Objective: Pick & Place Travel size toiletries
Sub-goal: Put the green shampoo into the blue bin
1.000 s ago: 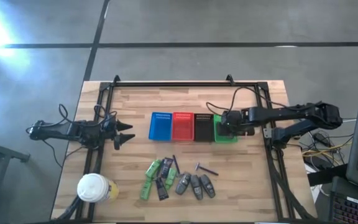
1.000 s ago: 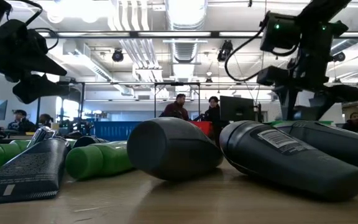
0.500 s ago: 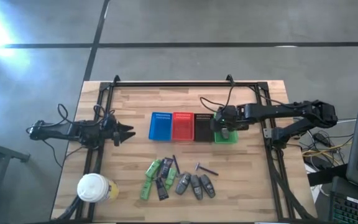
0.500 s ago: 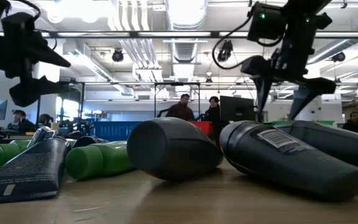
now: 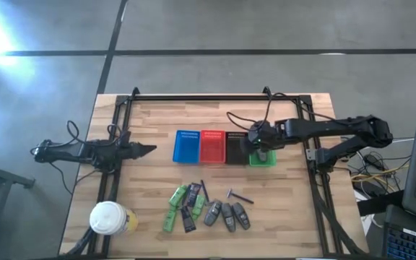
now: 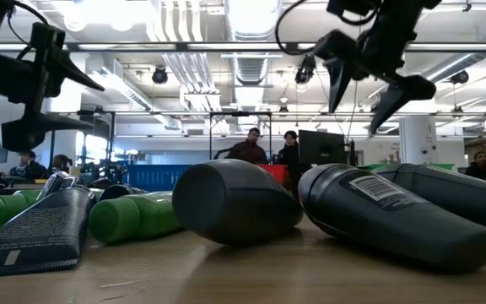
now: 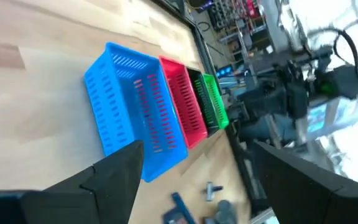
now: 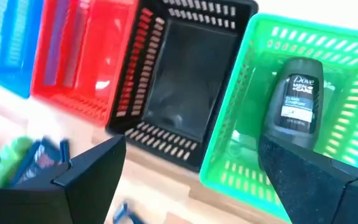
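Note:
The travel size toiletries [image 5: 206,206] lie in a loose pile on the wooden table near its front edge: green tubes [image 5: 174,204], dark sachets, grey oval pieces [image 5: 228,215] and a thin stick [image 5: 240,195]. One grey Dove bottle [image 8: 299,93] lies flat on the floor of the green basket [image 5: 263,157]. My right gripper [image 5: 256,141] [image 8: 191,180] hangs open above the black and green baskets, holding nothing. My left gripper [image 5: 147,150] [image 7: 197,180] stands open near the table's left side, pointing at the blue basket [image 7: 135,106].
Blue [image 5: 186,146], red [image 5: 212,146], black [image 5: 235,146] and green baskets stand side by side at mid-table. A white-lidded cup [image 5: 109,219] stands at the near left corner. A black frame [image 5: 215,97] runs around the table. People show in the room behind [image 6: 245,145].
My right gripper has risen from the green basket and drifted toward the table's left, its fingers spread; the grey bottle stays in the basket. My left gripper has rolled about its own axis in place, so its fingers now stand one over the other in the high view.

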### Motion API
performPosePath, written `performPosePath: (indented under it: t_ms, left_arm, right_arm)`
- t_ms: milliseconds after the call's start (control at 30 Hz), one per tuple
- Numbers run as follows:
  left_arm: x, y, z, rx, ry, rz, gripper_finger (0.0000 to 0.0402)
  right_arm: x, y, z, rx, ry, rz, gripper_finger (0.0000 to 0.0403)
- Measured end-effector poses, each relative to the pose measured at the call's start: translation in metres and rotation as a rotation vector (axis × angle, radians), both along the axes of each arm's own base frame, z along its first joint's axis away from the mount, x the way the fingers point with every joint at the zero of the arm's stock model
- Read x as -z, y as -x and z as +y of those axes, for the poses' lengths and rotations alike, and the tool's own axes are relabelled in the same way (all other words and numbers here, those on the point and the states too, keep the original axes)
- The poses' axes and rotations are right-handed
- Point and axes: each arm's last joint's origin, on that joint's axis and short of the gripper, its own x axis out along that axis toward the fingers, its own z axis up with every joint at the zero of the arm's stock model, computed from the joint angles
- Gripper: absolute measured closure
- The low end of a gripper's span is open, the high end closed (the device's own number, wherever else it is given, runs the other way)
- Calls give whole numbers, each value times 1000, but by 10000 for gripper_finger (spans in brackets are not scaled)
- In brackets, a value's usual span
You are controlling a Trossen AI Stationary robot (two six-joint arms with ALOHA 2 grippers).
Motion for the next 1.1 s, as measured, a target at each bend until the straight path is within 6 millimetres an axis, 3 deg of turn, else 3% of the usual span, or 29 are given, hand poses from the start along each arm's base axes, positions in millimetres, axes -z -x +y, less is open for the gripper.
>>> performPosePath:
  t_ms: [267,467,600,833,1000,1100]
  left_arm:
    - [-20,-8,-2,29,127,-227,97]
    - [-42,-22,-9,129,174,-138,97]
    - [-62,-43,-20,259,123,56,97]
    - [-73,-79,-46,412,30,566,97]
    - [-63,-110,-62,434,14,711,97]
    - [-45,-124,-69,420,16,819,97]
  right_arm:
    - [-26,5,25,-133,75,82,39]
    - [-32,10,46,-213,94,113,39]
    - [-28,14,56,-241,91,140,39]
    - [-19,19,66,-282,94,166,39]
    - [-12,22,69,-291,96,191,39]
    - [-8,23,70,-287,93,203,39]
